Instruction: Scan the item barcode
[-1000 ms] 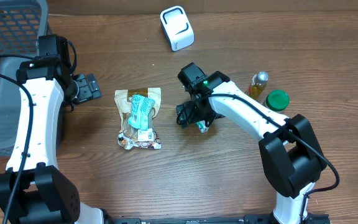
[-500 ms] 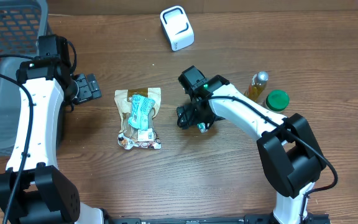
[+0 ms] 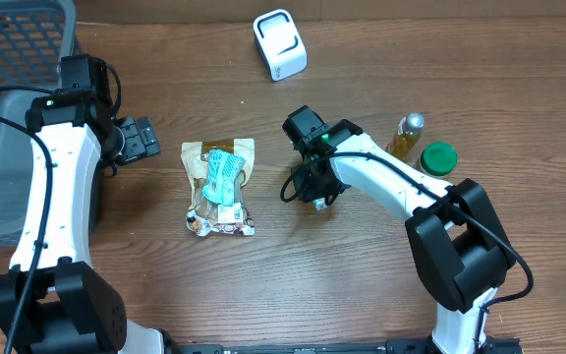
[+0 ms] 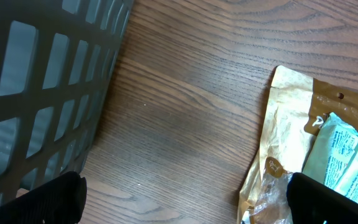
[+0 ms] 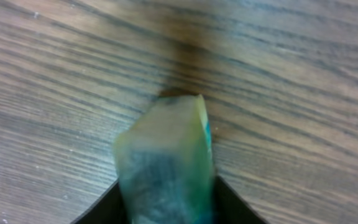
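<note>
Pale green packet, nothing scanned yet: pinching it on the table off centre toward 3 o'clock with the right gripper closed down onto it, idling the left gripper wide open and empty at 9 o'clock, not yet heading for the white scanner at 12.

Both arms share one build: smooth white shells on the long links, chunky black housings at the joints, and black base blocks at the near bench edge. A thin black cable loops beside the left arm and the right arm. The right arm also shows a small green light. The left gripper and right gripper are black.
</note>
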Robot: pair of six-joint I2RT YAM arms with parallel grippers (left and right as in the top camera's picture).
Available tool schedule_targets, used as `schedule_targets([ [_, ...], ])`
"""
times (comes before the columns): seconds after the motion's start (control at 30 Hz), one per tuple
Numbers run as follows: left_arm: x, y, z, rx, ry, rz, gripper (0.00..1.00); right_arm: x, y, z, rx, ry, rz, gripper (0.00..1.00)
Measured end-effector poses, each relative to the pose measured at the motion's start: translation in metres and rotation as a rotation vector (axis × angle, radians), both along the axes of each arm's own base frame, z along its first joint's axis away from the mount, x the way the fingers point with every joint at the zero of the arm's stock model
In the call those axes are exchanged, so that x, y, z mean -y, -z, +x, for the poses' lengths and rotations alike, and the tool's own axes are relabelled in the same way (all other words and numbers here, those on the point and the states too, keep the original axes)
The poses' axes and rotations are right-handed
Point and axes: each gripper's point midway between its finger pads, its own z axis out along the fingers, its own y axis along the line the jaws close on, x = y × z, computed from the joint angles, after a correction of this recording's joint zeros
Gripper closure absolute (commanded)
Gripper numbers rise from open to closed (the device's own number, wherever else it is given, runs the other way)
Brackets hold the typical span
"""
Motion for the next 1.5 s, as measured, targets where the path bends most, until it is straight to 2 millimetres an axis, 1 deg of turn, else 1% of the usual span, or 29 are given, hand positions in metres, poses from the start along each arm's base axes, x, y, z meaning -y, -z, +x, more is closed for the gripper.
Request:
schedule_targets([
  [0.07, 0.0, 0.0, 0.0, 0.0, 0.0, 0.0, 0.0, 0.0, 0.0, 0.0, 0.001, 0.002, 0.001, 0.78],
  [0.17, 0.0, 0.0, 0.0, 0.0, 0.0, 0.0, 0.01, 0.0, 0.0, 0.0, 0.001, 0.002, 0.001, 0.82],
  [0.33, 0.0, 0.0, 0.0, 0.0, 0.0, 0.0, 0.01, 0.0, 0.0, 0.001, 0.003, 0.003, 0.002, 0.82],
  [0.4, 0.0, 0.0, 0.0, 0.0, 0.0, 0.0, 0.0, 0.0, 0.0, 0.001, 0.004, 0.003, 0.002, 0.74],
  [0.43, 0.0, 0.0, 0.0, 0.0, 0.0, 0.0, 0.0, -0.001, 0.0, 0.001, 0.005, 0.003, 0.003, 0.73],
  [0.6, 0.0, 0.0, 0.0, 0.0, 0.0, 0.0, 0.01, -0.001, 0.0, 0.004, 0.015, 0.004, 0.006, 0.74],
  [0.63, 0.0, 0.0, 0.0, 0.0, 0.0, 0.0, 0.01, -0.002, 0.0, 0.004, 0.016, 0.008, 0.006, 0.77],
  [0.77, 0.0, 0.0, 0.0, 0.0, 0.0, 0.0, 0.01, -0.003, -0.001, 0.006, 0.023, 0.034, 0.012, 0.81],
  [0.8, 0.0, 0.0, 0.0, 0.0, 0.0, 0.0, 0.01, -0.004, -0.001, 0.008, 0.03, 0.045, 0.018, 0.78],
  [0.87, 0.0, 0.0, 0.0, 0.0, 0.0, 0.0, 0.0, -0.006, -0.002, 0.011, 0.04, 0.068, 0.029, 0.68],
  [0.9, 0.0, 0.0, 0.0, 0.0, 0.0, 0.0, 0.01, -0.007, -0.002, 0.012, 0.045, 0.082, 0.034, 0.54],
  [1.03, 0.0, 0.0, 0.0, 0.0, 0.0, 0.0, 0.01, -0.009, -0.003, 0.016, 0.058, 0.111, 0.049, 0.43],
  [1.13, 0.0, 0.0, 0.0, 0.0, 0.0, 0.0, 0.0, -0.011, -0.003, 0.019, 0.069, 0.117, 0.058, 0.46],
  [1.27, 0.0, 0.0, 0.0, 0.0, 0.0, 0.0, 0.01, -0.01, -0.003, 0.02, 0.075, 0.127, 0.052, 0.59],
  [1.33, 0.0, 0.0, 0.0, 0.0, 0.0, 0.0, 0.0, -0.009, -0.003, 0.021, 0.082, 0.133, 0.045, 0.6],
  [1.43, 0.0, 0.0, 0.0, 0.0, 0.0, 0.0, 0.0, -0.007, -0.003, 0.022, 0.088, 0.137, 0.037, 0.68],
  [1.5, 0.0, 0.0, 0.0, 0.0, 0.0, 0.0, 0.0, -0.006, -0.003, 0.023, 0.093, 0.139, 0.032, 0.7],
])
